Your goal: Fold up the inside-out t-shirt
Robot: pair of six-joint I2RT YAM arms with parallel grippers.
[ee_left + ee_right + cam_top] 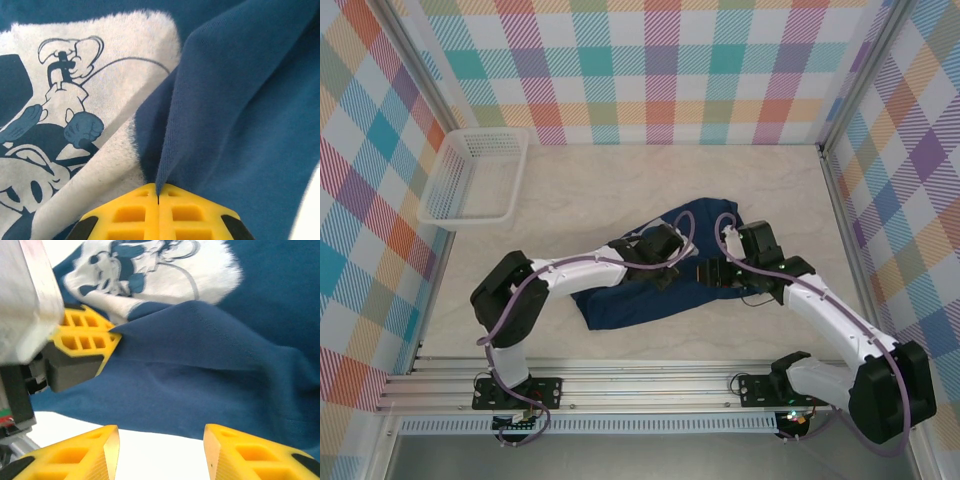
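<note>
The inside-out t-shirt (620,305) lies crumpled mid-table, dark navy, with a pale fuzzy patch carrying a cartoon print (75,125). My left gripper (670,268) sits on top of it, and its yellow jaws are shut on a raised fold of the navy fabric (158,196). From the right wrist view that same pinch shows at the left gripper's fingers (87,335), with the fold pulled up into a ridge. My right gripper (160,445) is open above the shirt, inside its near edge (200,390), with nothing between its fingers. In the top view the right gripper (706,273) faces the left one closely.
A white mesh basket (475,180) stands at the back left against the checkered wall. Checkered walls close in the table on the left, back and right. Bare tabletop (620,180) lies behind the shirt and beside the basket.
</note>
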